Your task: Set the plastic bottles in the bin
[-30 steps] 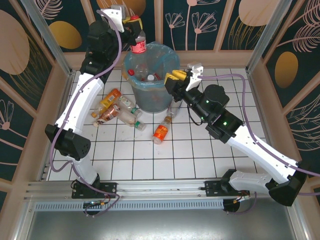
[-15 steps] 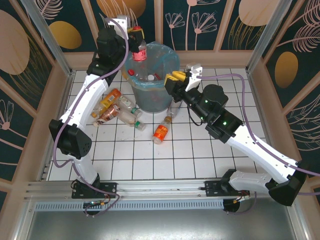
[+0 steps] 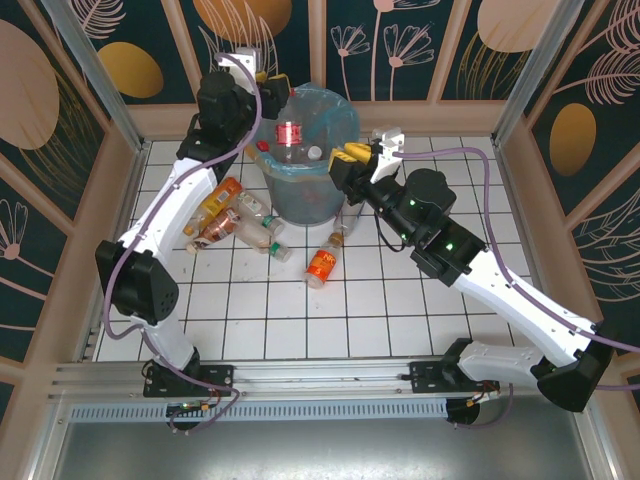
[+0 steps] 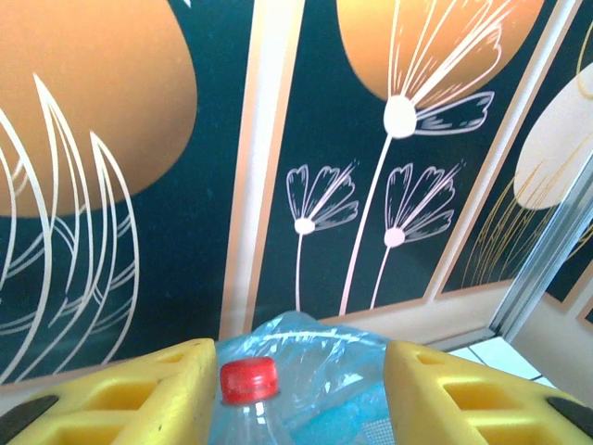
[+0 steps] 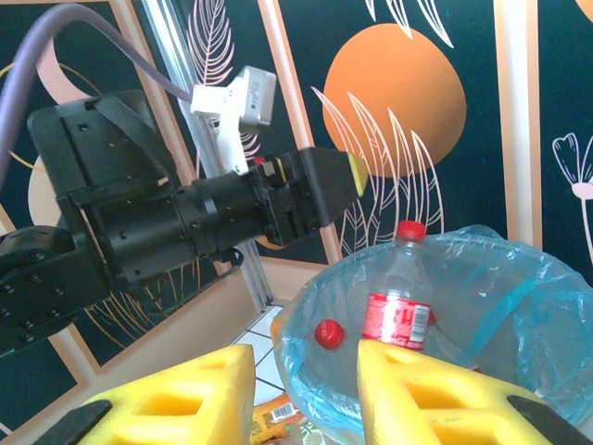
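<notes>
Tiled table point(image 3: 350, 310), floral walls; left gripper point(image 3: 265, 80) has sprung wide, its red-labelled bottle point(image 3: 289, 133) now falls into the bin point(image 3: 300, 200); right gripper point(image 3: 350, 152) waits narrow, empty.

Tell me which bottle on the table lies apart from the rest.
The orange-labelled bottle lying alone on the near side of the bin; the other bottles are bunched together at the bin's left.

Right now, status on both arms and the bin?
Left gripper open above bin rim. Right gripper open, empty. Red-label bottle in bin mouth, unheld. More bottles on tiles.
</notes>
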Robot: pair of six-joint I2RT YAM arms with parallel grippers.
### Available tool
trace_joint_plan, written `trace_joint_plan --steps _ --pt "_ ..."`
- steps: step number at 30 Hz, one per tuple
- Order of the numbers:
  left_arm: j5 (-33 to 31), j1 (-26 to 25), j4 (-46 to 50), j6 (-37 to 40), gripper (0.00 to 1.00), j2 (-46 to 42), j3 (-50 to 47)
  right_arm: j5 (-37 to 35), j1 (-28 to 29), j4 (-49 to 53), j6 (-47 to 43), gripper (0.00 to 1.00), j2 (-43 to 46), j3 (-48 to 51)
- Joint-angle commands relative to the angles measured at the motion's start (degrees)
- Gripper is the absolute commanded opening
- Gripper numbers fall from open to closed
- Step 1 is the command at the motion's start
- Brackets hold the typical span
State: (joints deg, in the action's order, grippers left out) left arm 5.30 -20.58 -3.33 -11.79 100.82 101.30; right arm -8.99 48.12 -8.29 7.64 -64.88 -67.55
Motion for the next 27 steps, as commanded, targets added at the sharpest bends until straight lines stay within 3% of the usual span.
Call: trace_joint_plan --steps 1,5,9,15,27 --pt "0.3 0.0 -2.1 1.2 0.50 -1.8 0.5 -0.8 0.5 -0.5 0.4 0.35 -0.2 -0.3" --pt "-0.5 0.0 2.3 1.4 0.50 2.0 6.4 -0.6 0.5 -0.5 0.6 0.35 -0.3 0.0" --pt "-4.9 0.0 15.7 -2.0 0.51 11.2 22.7 -0.6 0.5 -0.3 1.4 0.35 -0.8 -0.2" --pt "-3.9 -0.1 28.2 -8.1 0.55 23.5 40.2 -0.3 0.5 5.3 1.2 0.37 -4.9 -4.4" --pt "0.2 -0.2 31.7 -7.7 0.54 27.5 32.4 -0.5 0.2 4.6 0.7 0.37 -4.2 -2.2"
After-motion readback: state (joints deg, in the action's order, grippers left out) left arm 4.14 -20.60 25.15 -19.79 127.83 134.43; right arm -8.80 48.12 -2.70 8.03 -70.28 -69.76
